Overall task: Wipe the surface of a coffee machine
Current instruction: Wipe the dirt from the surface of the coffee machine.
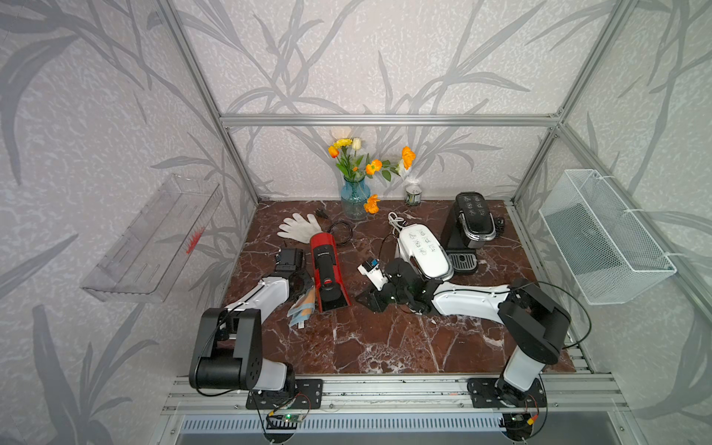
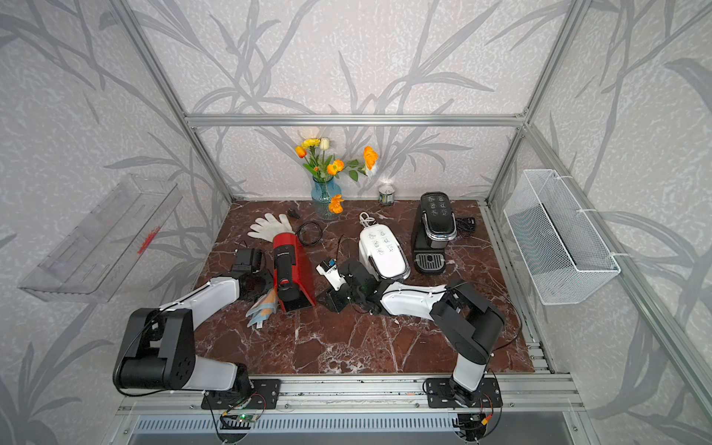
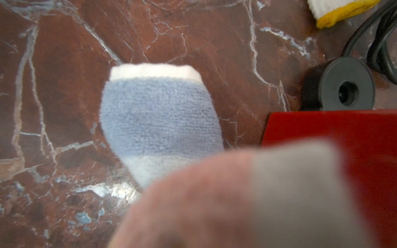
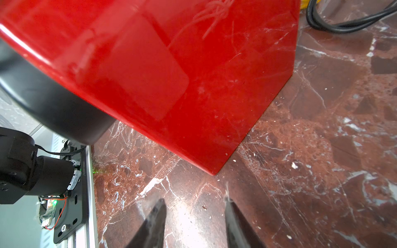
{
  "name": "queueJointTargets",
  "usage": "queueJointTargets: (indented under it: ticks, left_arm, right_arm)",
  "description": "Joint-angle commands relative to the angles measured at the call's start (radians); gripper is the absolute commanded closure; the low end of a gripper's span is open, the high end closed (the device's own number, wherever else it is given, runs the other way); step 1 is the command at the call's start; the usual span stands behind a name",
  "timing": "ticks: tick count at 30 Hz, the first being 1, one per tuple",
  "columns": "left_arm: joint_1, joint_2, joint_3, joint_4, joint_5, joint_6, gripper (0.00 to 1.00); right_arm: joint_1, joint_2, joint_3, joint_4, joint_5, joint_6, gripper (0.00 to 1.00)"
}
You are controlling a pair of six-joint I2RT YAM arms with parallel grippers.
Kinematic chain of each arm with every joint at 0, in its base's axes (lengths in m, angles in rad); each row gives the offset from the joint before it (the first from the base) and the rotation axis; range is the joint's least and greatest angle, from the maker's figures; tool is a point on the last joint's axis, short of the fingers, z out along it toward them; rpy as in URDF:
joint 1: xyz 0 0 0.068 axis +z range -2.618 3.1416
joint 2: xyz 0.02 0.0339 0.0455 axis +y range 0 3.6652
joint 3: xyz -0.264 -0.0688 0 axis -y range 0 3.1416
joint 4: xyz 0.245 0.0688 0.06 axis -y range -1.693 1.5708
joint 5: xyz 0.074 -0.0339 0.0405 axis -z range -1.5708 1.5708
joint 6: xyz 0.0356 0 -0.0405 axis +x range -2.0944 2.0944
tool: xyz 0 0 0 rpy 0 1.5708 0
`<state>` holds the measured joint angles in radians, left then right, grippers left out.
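The red coffee machine (image 1: 327,266) stands on the marble table between my two arms. A blue, white and orange striped cloth (image 1: 303,311) hangs against its left side. My left gripper (image 1: 303,286) is shut on that cloth. In the left wrist view the cloth (image 3: 159,120) fills the middle and hides the fingers, with the red machine (image 3: 343,133) beside it. My right gripper (image 1: 361,300) sits low on the table just right of the machine's front corner. In the right wrist view the gripper (image 4: 194,207) is open and holds nothing, a short way from the red wall (image 4: 193,85).
A white coffee machine (image 1: 424,250) and a black one (image 1: 472,221) stand behind the right arm. White gloves (image 1: 298,227), a black cord (image 1: 343,231), a blue flower vase (image 1: 355,198) and a small can (image 1: 413,194) are at the back. A wire basket (image 1: 605,239) hangs on the right wall.
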<state>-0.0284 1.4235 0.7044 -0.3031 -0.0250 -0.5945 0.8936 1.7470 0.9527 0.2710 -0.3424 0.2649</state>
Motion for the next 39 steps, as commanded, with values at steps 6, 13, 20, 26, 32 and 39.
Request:
queueJointTargets:
  ticks: [6,13,20,26,32,39]
  left_arm:
    - [0.015,-0.15,0.126,-0.067,0.064,0.022,1.0]
    - [0.025,-0.294,0.219,-0.064,0.04,0.013,1.0]
    - [0.028,-0.277,0.17,-0.057,0.023,0.012,1.0]
    - [0.051,-0.234,0.07,0.002,0.029,-0.015,1.0]
    - [0.059,-0.177,0.018,0.012,0.081,-0.031,1.0]
    - [0.06,-0.129,-0.012,0.03,0.15,-0.054,1.0]
  right_arm:
    - [-0.005,-0.004,0.013,0.023,-0.011,0.008,0.55]
    - [-0.002,-0.004,0.015,0.021,-0.007,0.007,0.55]
    - [0.004,-0.011,0.015,0.015,0.0,0.002,0.55]
    - [0.007,-0.013,0.016,0.011,0.002,-0.002,0.55]
    - [0.011,-0.015,0.017,0.008,0.003,-0.006,0.55]
    - [0.013,-0.026,0.015,-0.004,0.019,-0.019,0.55]
